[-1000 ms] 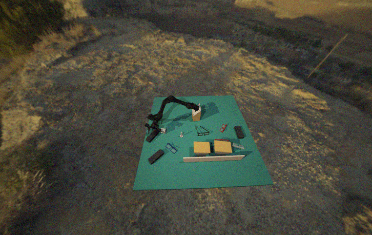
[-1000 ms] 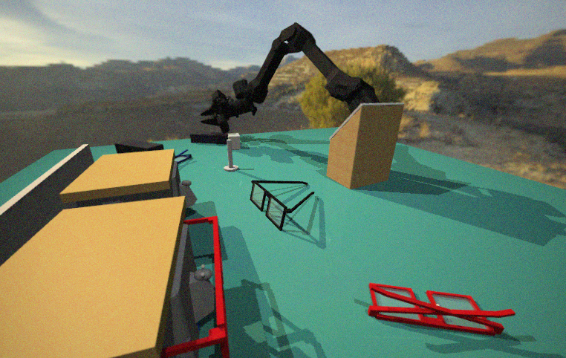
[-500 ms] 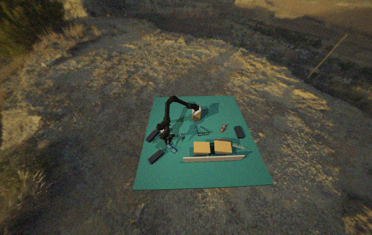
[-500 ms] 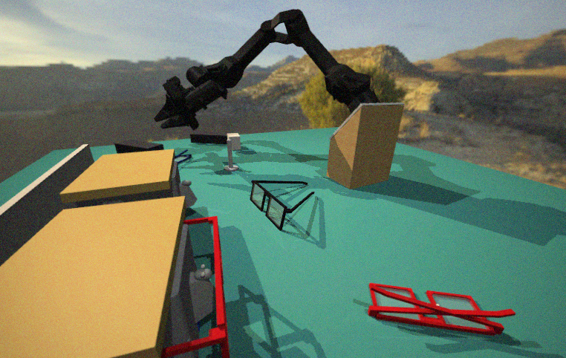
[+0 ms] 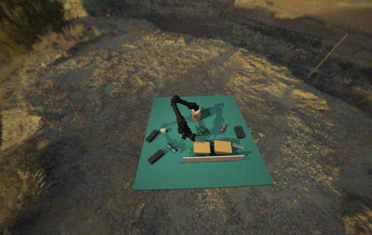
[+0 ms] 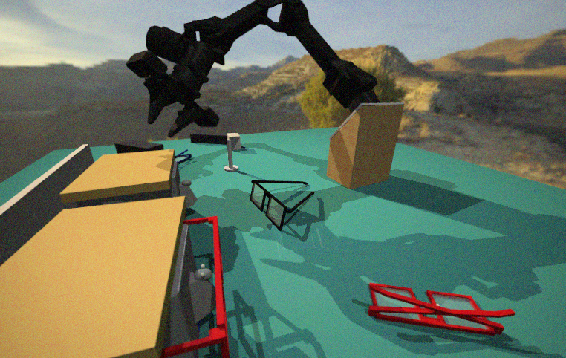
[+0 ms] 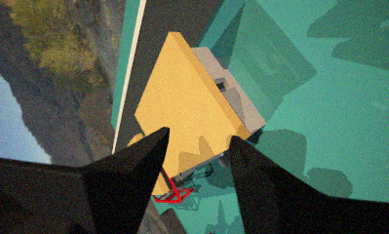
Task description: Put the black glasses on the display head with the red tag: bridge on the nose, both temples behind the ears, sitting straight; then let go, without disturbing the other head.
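Observation:
The black glasses (image 5: 202,135) (image 6: 278,181) rest on the green mat with both temples open, on neither head. Two display heads with flat yellow tops stand side by side: one head (image 5: 201,147) (image 6: 120,173) (image 7: 181,93) has a bare nose, the other head (image 5: 222,146) (image 6: 80,284) has red glasses (image 6: 218,267) at its face. I cannot make out a red tag on either. My gripper (image 6: 161,128) (image 7: 200,137) is partly open and empty, above and beside the bare-nosed head. The black glasses are partly in the wrist view.
A long upright panel (image 5: 214,158) stands behind the heads. Folded red glasses (image 5: 223,127), blue glasses (image 5: 171,148), clear glasses (image 5: 237,146), several dark cases and a white cube (image 5: 163,130) lie around. A slim white stand (image 6: 229,153) and a wooden block (image 6: 365,146) stand nearer the arm's base.

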You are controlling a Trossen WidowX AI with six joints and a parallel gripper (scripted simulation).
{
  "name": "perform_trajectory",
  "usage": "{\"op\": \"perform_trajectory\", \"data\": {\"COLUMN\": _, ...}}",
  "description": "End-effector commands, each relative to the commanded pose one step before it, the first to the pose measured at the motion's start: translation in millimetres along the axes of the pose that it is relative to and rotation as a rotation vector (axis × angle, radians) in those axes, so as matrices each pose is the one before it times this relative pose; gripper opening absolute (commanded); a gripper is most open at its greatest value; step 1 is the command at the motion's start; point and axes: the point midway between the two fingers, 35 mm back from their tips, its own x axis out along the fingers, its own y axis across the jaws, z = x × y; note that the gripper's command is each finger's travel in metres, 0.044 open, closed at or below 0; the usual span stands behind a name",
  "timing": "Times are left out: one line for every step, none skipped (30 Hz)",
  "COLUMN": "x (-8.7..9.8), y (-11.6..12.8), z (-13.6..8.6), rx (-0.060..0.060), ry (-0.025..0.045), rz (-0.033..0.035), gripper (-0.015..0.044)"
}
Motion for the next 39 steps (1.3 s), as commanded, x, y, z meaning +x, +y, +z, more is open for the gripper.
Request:
{"op": "perform_trajectory", "data": {"x": 13.95, "y": -9.44, "z": -48.18, "rx": 0.1135, "ry": 0.05553, "rz": -0.14713, "gripper": 0.0200}}
{"op": "perform_trajectory", "data": {"x": 5.81, "y": -6.65, "z": -13.10, "rx": 0.0417, "ry": 0.00686, "rz": -0.05379, "gripper": 0.0200}}
{"op": "perform_trajectory", "data": {"x": 5.55, "y": -7.34, "z": -12.21, "rx": 0.0398, "ry": 0.00086, "rz": -0.05374, "gripper": 0.0200}}
{"op": "perform_trajectory", "data": {"x": 5.20, "y": -7.87, "z": -11.33, "rx": 0.0377, "ry": -0.00511, "rz": -0.05282, "gripper": 0.0200}}
{"op": "perform_trajectory", "data": {"x": 4.84, "y": -8.31, "z": -10.42, "rx": 0.0358, "ry": -0.01098, "rz": -0.05126, "gripper": 0.0200}}
{"op": "perform_trajectory", "data": {"x": 4.63, "y": -10.11, "z": -9.33, "rx": 0.0380, "ry": -0.02057, "rz": -0.05473, "gripper": 0.0200}}
{"op": "perform_trajectory", "data": {"x": 4.57, "y": -11.29, "z": -8.90, "rx": 0.0392, "ry": -0.02979, "rz": -0.05570, "gripper": 0.0200}}
{"op": "perform_trajectory", "data": {"x": 4.07, "y": -11.38, "z": -7.53, "rx": 0.0370, "ry": -0.03682, "rz": -0.05045, "gripper": 0.0200}}
{"op": "perform_trajectory", "data": {"x": 3.57, "y": -11.33, "z": -6.18, "rx": 0.0349, "ry": -0.04314, "rz": -0.04434, "gripper": 0.0200}}
{"op": "perform_trajectory", "data": {"x": 3.06, "y": -11.12, "z": -4.88, "rx": 0.0331, "ry": -0.04863, "rz": -0.03749, "gripper": 0.0200}}
{"op": "perform_trajectory", "data": {"x": 2.53, "y": -10.67, "z": -3.60, "rx": 0.0312, "ry": -0.05261, "rz": -0.02973, "gripper": 0.0200}}
{"op": "perform_trajectory", "data": {"x": 1.63, "y": -7.95, "z": -1.98, "rx": 0.0232, "ry": -0.04316, "rz": -0.01767, "gripper": 0.0200}}
{"op": "perform_trajectory", "data": {"x": 0.85, "y": -4.62, "z": -0.86, "rx": 0.0135, "ry": -0.02672, "rz": -0.00829, "gripper": 0.0200}}
{"op": "perform_trajectory", "data": {"x": 0.26, "y": -1.51, "z": -0.23, "rx": 0.0045, "ry": -0.00902, "rz": -0.00237, "gripper": 0.0200}}
{"op": "perform_trajectory", "data": {"x": 0.00, "y": 0.00, "z": 0.00, "rx": 0.0000, "ry": 0.00000, "rz": 0.00000, "gripper": 0.0200}}
{"op": "perform_trajectory", "data": {"x": -0.01, "y": 1.48, "z": -1.91, "rx": 0.0001, "ry": 0.00009, "rz": 0.00008, "gripper": 0.0200}}
{"op": "perform_trajectory", "data": {"x": 0.00, "y": 0.91, "z": -1.19, "rx": 0.0000, "ry": 0.00005, "rz": 0.00005, "gripper": 0.0200}}
{"op": "perform_trajectory", "data": {"x": 0.00, "y": 0.00, "z": 0.00, "rx": 0.0000, "ry": 0.00000, "rz": 0.00000, "gripper": 0.0200}}
{"op": "perform_trajectory", "data": {"x": 0.00, "y": 0.00, "z": 0.00, "rx": 0.0000, "ry": 0.00000, "rz": 0.00000, "gripper": 0.0200}}
{"op": "perform_trajectory", "data": {"x": 0.00, "y": 0.00, "z": 0.00, "rx": 0.0000, "ry": 0.00000, "rz": 0.00000, "gripper": 0.0200}}
{"op": "perform_trajectory", "data": {"x": 0.00, "y": 0.00, "z": 0.00, "rx": 0.0000, "ry": 0.00000, "rz": 0.00000, "gripper": 0.0174}}
{"op": "perform_trajectory", "data": {"x": 0.00, "y": 0.00, "z": 0.00, "rx": 0.0000, "ry": 0.00000, "rz": 0.00000, "gripper": 0.0147}}
{"op": "perform_trajectory", "data": {"x": 0.00, "y": 0.00, "z": 0.00, "rx": 0.0000, "ry": 0.00000, "rz": 0.00000, "gripper": 0.0121}}
{"op": "perform_trajectory", "data": {"x": 0.00, "y": 0.00, "z": 0.00, "rx": 0.0000, "ry": 0.00000, "rz": 0.00000, "gripper": 0.0120}}
{"op": "perform_trajectory", "data": {"x": 0.00, "y": 0.00, "z": 0.00, "rx": 0.0000, "ry": 0.00000, "rz": 0.00000, "gripper": 0.0120}}
{"op": "perform_trajectory", "data": {"x": 0.00, "y": 0.00, "z": 0.00, "rx": 0.0000, "ry": 0.00000, "rz": 0.00000, "gripper": 0.0120}}
{"op": "perform_trajectory", "data": {"x": 0.00, "y": 0.00, "z": 0.00, "rx": 0.0000, "ry": 0.00000, "rz": 0.00000, "gripper": 0.0120}}
{"op": "perform_trajectory", "data": {"x": 0.00, "y": 0.00, "z": 0.00, "rx": 0.0000, "ry": 0.00000, "rz": 0.00000, "gripper": 0.0120}}
{"op": "perform_trajectory", "data": {"x": 0.00, "y": 0.00, "z": 0.00, "rx": 0.0000, "ry": 0.00000, "rz": 0.00000, "gripper": 0.0120}}
{"op": "perform_trajectory", "data": {"x": 0.27, "y": 0.05, "z": -0.01, "rx": 0.0000, "ry": 0.00003, "rz": 0.00001, "gripper": 0.0120}}
{"op": "perform_trajectory", "data": {"x": 0.53, "y": 0.11, "z": -0.02, "rx": 0.0000, "ry": 0.00006, "rz": 0.00002, "gripper": 0.0120}}
{"op": "perform_trajectory", "data": {"x": 0.80, "y": 0.16, "z": -0.03, "rx": 0.0000, "ry": 0.00009, "rz": 0.00002, "gripper": 0.0120}}
{"op": "perform_trajectory", "data": {"x": 1.07, "y": 0.20, "z": -0.04, "rx": 0.0000, "ry": 0.00011, "rz": 0.00003, "gripper": 0.0120}}
{"op": "perform_trajectory", "data": {"x": 1.34, "y": 0.25, "z": -0.05, "rx": 0.0000, "ry": 0.00013, "rz": 0.00004, "gripper": 0.0120}}
{"op": "perform_trajectory", "data": {"x": 1.56, "y": 0.29, "z": -0.06, "rx": 0.0000, "ry": 0.00014, "rz": 0.00004, "gripper": 0.0120}}
{"op": "perform_trajectory", "data": {"x": 1.64, "y": 0.29, "z": -0.05, "rx": 0.0000, "ry": 0.00013, "rz": 0.00004, "gripper": 0.0120}}
{"op": "perform_trajectory", "data": {"x": 1.65, "y": 0.29, "z": -0.05, "rx": 0.0000, "ry": 0.00012, "rz": 0.00004, "gripper": 0.0120}}
{"op": "perform_trajectory", "data": {"x": 1.65, "y": 0.28, "z": -0.05, "rx": 0.0000, "ry": 0.00010, "rz": 0.00004, "gripper": 0.0120}}
{"op": "perform_trajectory", "data": {"x": 1.65, "y": 0.27, "z": -0.04, "rx": 0.0000, "ry": 0.00009, "rz": 0.00003, "gripper": 0.0120}}
